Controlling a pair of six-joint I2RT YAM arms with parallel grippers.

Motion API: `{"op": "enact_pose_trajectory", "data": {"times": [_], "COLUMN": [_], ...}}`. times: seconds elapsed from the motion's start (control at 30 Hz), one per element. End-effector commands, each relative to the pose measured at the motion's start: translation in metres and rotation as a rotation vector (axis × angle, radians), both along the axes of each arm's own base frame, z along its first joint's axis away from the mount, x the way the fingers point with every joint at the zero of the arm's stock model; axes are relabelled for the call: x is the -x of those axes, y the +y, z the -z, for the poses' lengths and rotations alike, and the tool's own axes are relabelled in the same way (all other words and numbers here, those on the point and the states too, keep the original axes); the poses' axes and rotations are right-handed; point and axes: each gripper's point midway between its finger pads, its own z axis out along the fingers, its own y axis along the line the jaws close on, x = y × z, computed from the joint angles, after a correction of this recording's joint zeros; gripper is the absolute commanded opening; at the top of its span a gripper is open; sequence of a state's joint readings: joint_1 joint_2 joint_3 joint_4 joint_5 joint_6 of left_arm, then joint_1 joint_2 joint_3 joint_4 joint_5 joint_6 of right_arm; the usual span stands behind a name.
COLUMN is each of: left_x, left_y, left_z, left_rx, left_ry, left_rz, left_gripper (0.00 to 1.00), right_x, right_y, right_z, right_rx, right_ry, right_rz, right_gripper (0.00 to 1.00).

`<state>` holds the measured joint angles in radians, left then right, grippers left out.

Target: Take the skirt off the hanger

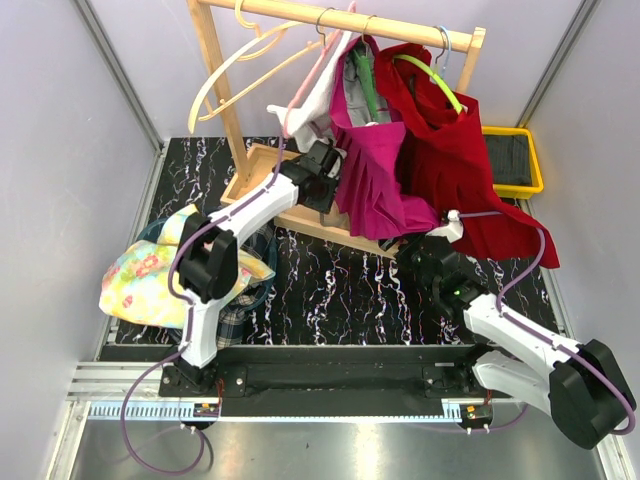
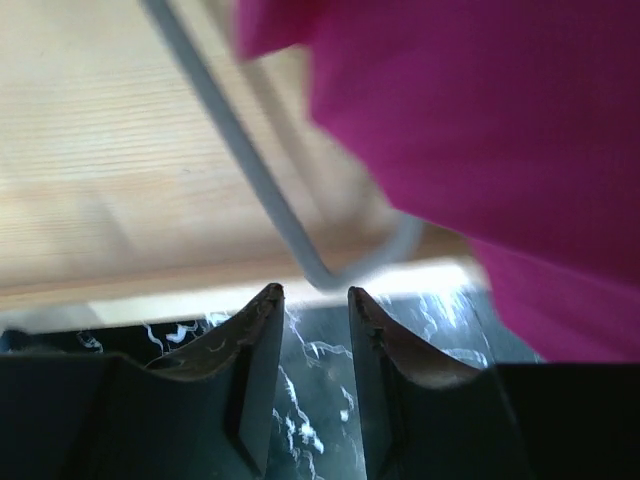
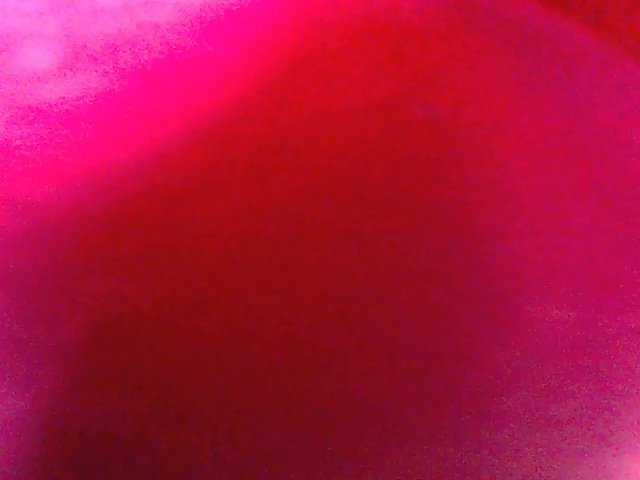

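Observation:
A magenta pleated skirt (image 1: 375,170) hangs from a green hanger (image 1: 362,75) on the wooden rack. My left gripper (image 1: 325,180) is at the skirt's left edge, over the rack's base. In the left wrist view its jaws (image 2: 315,292) stand apart with nothing between them. A grey metal rail of the rack's base lies just ahead and the skirt (image 2: 480,130) is to the upper right. My right gripper (image 1: 412,243) sits under the skirt's hem. Red-pink cloth (image 3: 320,240) fills the right wrist view and hides the fingers. I cannot tell which garment it is.
The wooden rack (image 1: 215,90) has a low base tray (image 1: 265,185). It also carries bare cream hangers (image 1: 240,70), a white garment (image 1: 315,100) and a red garment (image 1: 460,170) on a lime hanger. A yellow bin (image 1: 512,160) sits back right. Floral cloth (image 1: 150,270) lies left.

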<state>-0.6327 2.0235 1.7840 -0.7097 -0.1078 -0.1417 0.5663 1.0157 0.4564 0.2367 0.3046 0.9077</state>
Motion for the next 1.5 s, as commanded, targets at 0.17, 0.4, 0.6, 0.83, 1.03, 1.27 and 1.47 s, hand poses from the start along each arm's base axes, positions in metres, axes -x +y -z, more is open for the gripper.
{"op": "enact_pose_trajectory", "data": {"times": [0.17, 0.4, 0.6, 0.83, 1.03, 1.27, 1.47], "left_x": [-0.053, -0.057, -0.056, -0.064, -0.067, -0.044, 0.011], "left_y": [0.033, 0.002, -0.004, -0.004, 0.001, 0.021, 0.07], "left_z": [0.02, 0.024, 0.027, 0.052, 0.068, 0.01, -0.054], "left_rx": [0.092, 0.224, 0.305, 0.304, 0.292, 0.39, 0.44], "left_ry": [0.071, 0.138, 0.191, 0.225, 0.244, 0.241, 0.225], "left_rz": [-0.218, -0.189, -0.184, -0.179, -0.172, -0.159, -0.179], "left_gripper": [0.36, 0.36, 0.36, 0.35, 0.24, 0.0, 0.0], "right_x": [-0.007, -0.009, -0.01, -0.011, -0.011, -0.01, -0.007], "right_y": [0.0, 0.002, 0.005, 0.003, 0.004, 0.004, 0.005], "right_z": [-0.014, -0.008, -0.004, -0.006, -0.005, -0.009, -0.034], "right_rx": [-0.012, -0.002, 0.0, 0.007, 0.01, 0.003, -0.01], "right_ry": [-0.063, -0.044, -0.033, -0.037, -0.031, -0.036, -0.089], "right_rz": [0.01, 0.002, -0.006, -0.003, -0.002, -0.003, -0.023], "right_gripper": [0.95, 0.95, 0.95, 0.95, 0.95, 0.94, 0.94]}}
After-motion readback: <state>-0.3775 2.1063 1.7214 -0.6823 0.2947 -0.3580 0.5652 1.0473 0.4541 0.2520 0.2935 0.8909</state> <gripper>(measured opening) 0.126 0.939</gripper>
